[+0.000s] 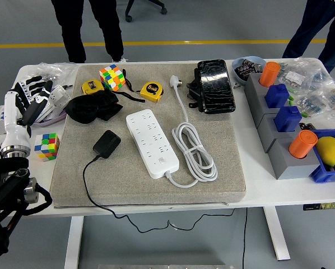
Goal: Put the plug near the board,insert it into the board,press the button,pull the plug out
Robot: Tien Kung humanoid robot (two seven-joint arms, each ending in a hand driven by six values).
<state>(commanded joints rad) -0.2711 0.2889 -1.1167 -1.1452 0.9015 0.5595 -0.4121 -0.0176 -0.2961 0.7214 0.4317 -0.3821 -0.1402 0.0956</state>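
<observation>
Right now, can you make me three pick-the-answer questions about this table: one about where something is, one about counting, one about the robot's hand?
1. Where does the black plug lie?
A. on the grey mat, left of the white power strip
B. inside the blue bin
C. on the floor

2. How many yellow tape measures are there?
A. none
B. two
C. five

3. What is the left hand doing?
A. holding the plug
B. pressing the power strip
C. open, holding nothing, at the table's left edge

Answers: 1 A, the plug sits on the mat beside the strip. 2 B, two at the mat's far edge. 3 C, its fingers are spread and empty.
</observation>
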